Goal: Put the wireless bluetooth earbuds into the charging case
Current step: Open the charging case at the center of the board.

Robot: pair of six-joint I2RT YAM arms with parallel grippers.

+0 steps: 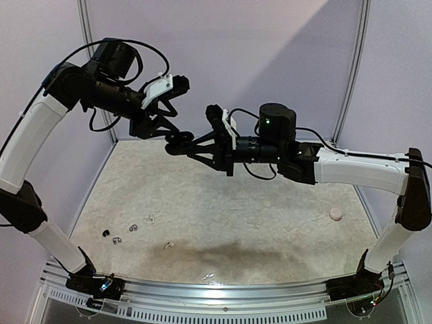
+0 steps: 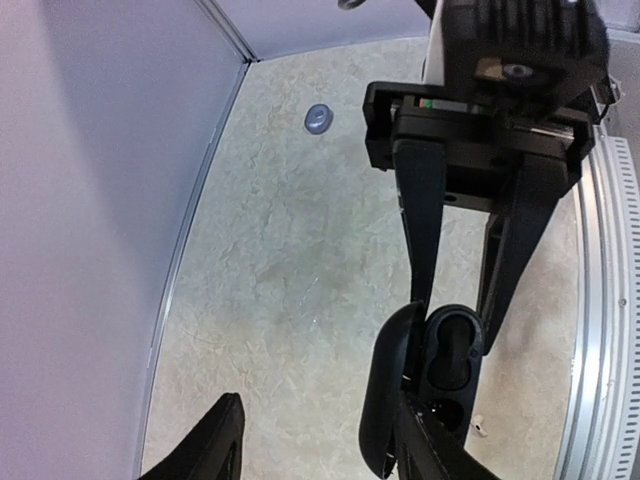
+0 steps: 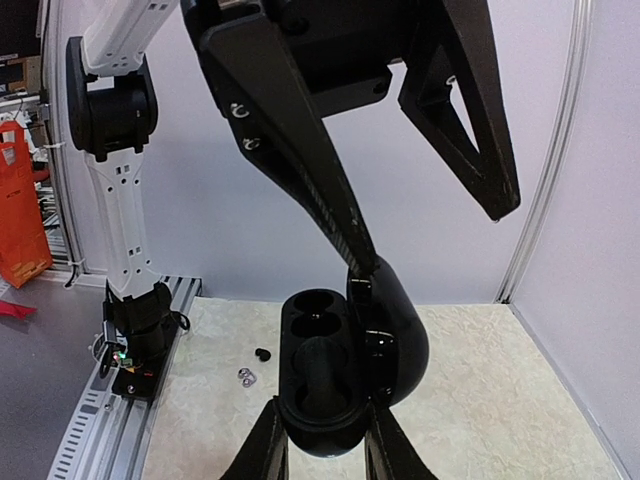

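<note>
No word, brand, number or sign can be read in any of the views. The orange object [image 3: 18, 205] beyond the railed edge of the table, seen by the right wrist camera, has some dark marks on it. These are perhaps print, but they are too blurred to make out. The glossy black charging case [image 3: 318, 405] shows only glints on its shell, with no lettering I can make out.

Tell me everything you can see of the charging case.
The case is glossy black, rounded, seemingly plastic, hinged open with the lid swung aside. One well looks filled by a black earbud, the other empty. It sits in mid-air above the table, clamped in the jaws of the right gripper; one finger of the left gripper touches the lid's edge.
</note>
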